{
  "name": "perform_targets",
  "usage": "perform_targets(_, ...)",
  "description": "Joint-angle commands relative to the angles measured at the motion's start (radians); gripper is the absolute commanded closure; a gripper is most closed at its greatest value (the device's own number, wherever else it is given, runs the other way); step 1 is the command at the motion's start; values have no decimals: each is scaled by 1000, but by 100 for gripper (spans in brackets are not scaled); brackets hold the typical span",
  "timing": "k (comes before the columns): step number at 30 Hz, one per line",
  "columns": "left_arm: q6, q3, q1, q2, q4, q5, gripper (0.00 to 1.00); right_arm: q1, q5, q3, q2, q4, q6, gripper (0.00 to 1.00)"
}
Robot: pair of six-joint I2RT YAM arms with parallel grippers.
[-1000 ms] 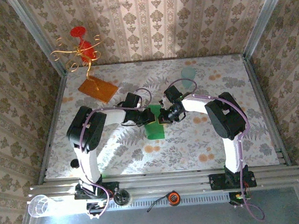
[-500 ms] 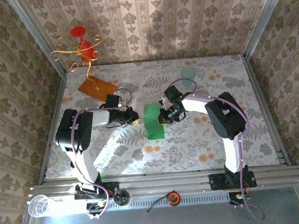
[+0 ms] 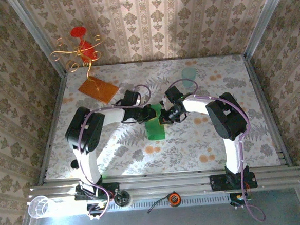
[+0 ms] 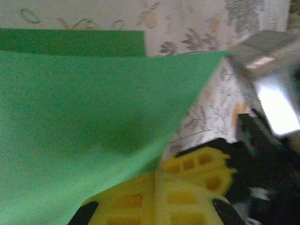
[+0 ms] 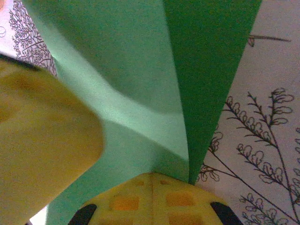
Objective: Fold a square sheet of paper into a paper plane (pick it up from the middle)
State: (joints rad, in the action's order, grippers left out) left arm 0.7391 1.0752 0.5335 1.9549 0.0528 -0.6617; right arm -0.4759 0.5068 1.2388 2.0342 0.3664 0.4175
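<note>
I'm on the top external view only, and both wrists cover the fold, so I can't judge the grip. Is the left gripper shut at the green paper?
Observer: Yes. In the left wrist view the left gripper has its yellow fingers closed together, tips at the edge of a raised flap of the folded green paper.
Operator: And the right one?
Observer: The right gripper is shut too, its tips where a pale flap and a darker one converge. I can't tell if it pinches them.
Operator: Is the whole sheet lifted?
Observer: No. Behind the raised flap, the left wrist view shows a darker layer lying flat on the floral table.
</note>
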Motion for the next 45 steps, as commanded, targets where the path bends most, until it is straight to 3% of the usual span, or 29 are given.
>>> perform_targets(1,15,27,-32,43,-26,11,100,6,-241,-117,130,245,-27,95)
perform_targets(5,-2,16,-101,63,-33,11,100,6,-264,-121,134,244,-30,95)
perform_targets(9,-82,6,-190,48,-143,130,100,6,-294,-128,129,246,-29,96)
perform_targets(12,-101,4,-228,28,-162,139,100,6,-300,-127,132,246,-30,96)
perform_targets(21,-98,74,-114,-91,-196,100,100,6,-302,-114,124,258,-37,96)
perform_targets(30,-33,113,-42,25,-120,64,100,6,-295,-114,132,256,-37,96)
perform_targets(36,-40,135,-71,80,-131,93,100,6,-298,-118,142,253,-37,96)
perform_targets(45,-69,156,-205,120,-190,150,100,6,-304,-119,140,253,-37,96)
